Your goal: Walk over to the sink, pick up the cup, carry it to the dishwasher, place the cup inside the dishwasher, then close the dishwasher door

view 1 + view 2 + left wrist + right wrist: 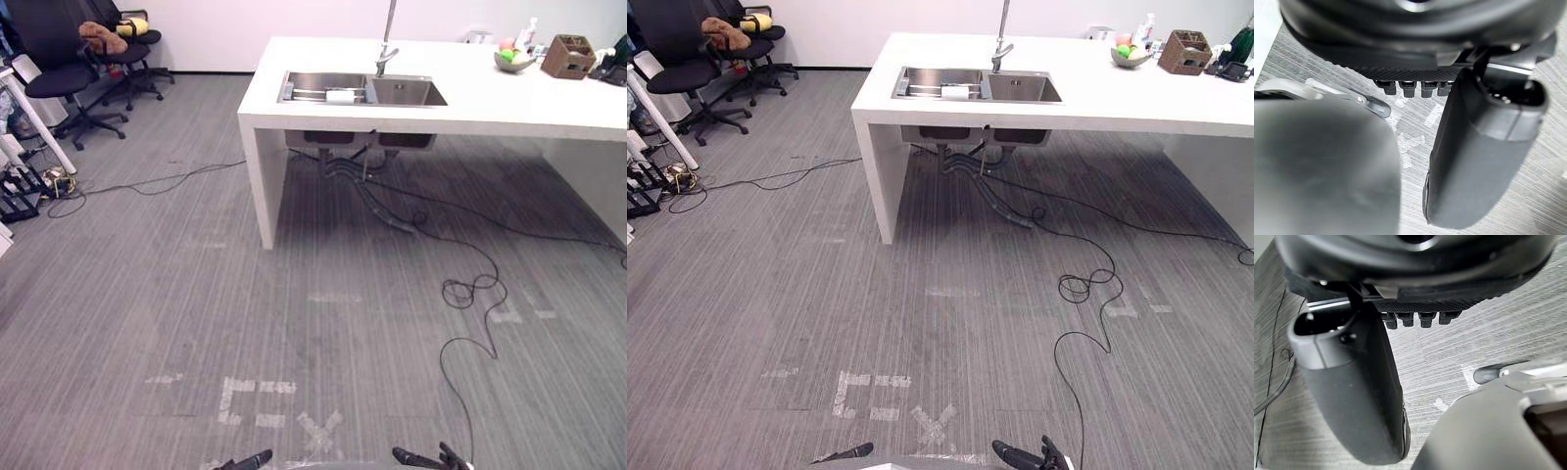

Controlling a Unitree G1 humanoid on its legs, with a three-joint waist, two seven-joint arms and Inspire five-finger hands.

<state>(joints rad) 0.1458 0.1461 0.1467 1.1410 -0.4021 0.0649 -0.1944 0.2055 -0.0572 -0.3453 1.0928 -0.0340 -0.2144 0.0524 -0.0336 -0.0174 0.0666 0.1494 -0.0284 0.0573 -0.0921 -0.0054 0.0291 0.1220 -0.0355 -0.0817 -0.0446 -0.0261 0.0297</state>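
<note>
Left wrist view looked along the left hand [1479,152]: its thumb stood out large and dark, the fingers [1406,88] showed as a short row of tips under the palm, and nothing lay between them, only grey carpet floor [1415,127]. Right wrist view gave the same for the right hand [1352,396], slack-fingered and empty, thumb apart from the fingertips [1420,319]. From the head, both hands were cut off at the bottom edge, so just dark straight tips poked into the picture.

White tape marks [257,394] lay on the floor just ahead of the hands. Well beyond them stood a white counter [509,108] with a steel sink [411,93] of 2 basins and a tall tap [388,44]. The cup [340,96] was a small white shape in the left basin, against the divider; it was too small to tell whether it stood or lay. Pipes [343,166] hung half hidden in shade under the sink. At the counter's far right end sat a bowl [513,61] and a brown box [568,57], its contents unclear. Dark office chairs [69,78] stood at far left.
</note>
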